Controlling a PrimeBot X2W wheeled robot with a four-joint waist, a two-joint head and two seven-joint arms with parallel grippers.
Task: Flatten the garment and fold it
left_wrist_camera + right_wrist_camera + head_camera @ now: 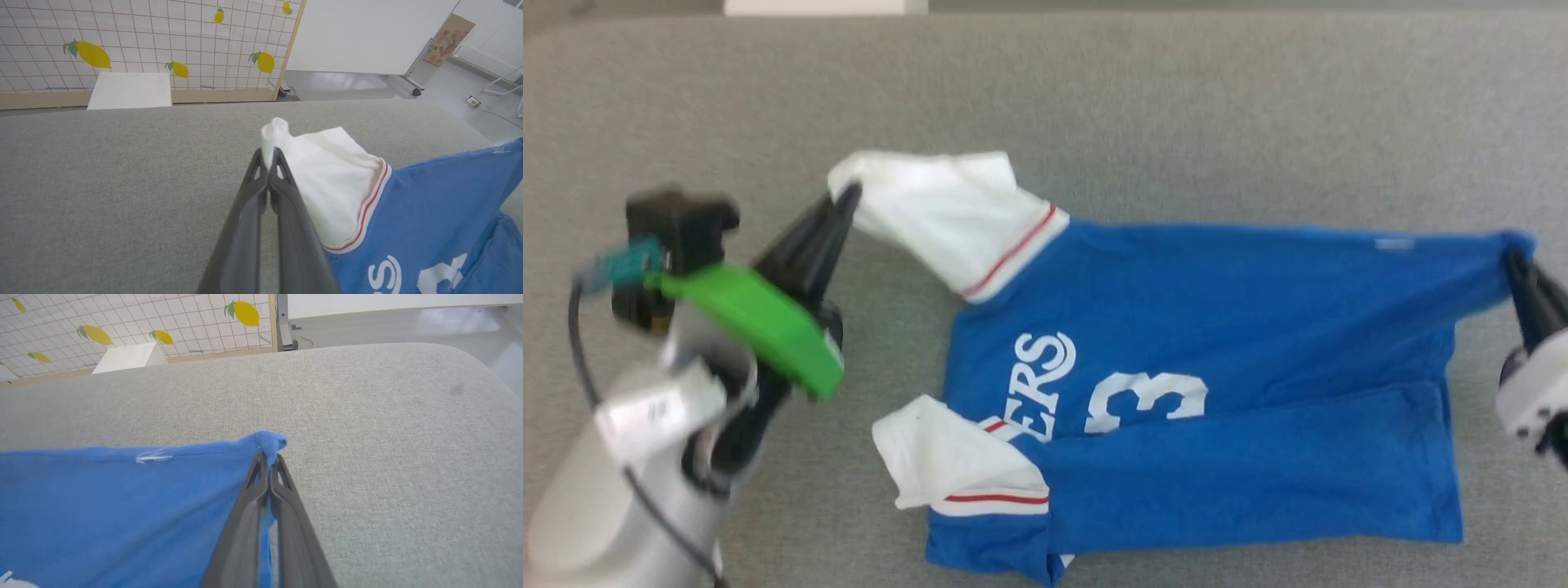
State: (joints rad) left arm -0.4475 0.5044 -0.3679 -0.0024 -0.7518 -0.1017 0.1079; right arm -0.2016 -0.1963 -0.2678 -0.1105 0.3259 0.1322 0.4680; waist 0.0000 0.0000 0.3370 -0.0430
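Light is bright, flat and diffuse, probably from overhead. No hard shadows, just a thin soft one under the shirt (1217, 327) hem on the desk (1176, 98). Head view is soft all over: left claw (844, 196) and its arm are smeared by blur, and the lettering edges are fuzzy. Wrist views are sharper, with desk weave crisp mid-frame and focus falling off near the bottom edge. Wide-angle bowing curves the desk's far edge. Floor (408, 322) behind glares near white.

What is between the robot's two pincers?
The garment: in the head view it stretches from the left pincer, pinching a white sleeve, to the right pincer, pinching a blue corner.
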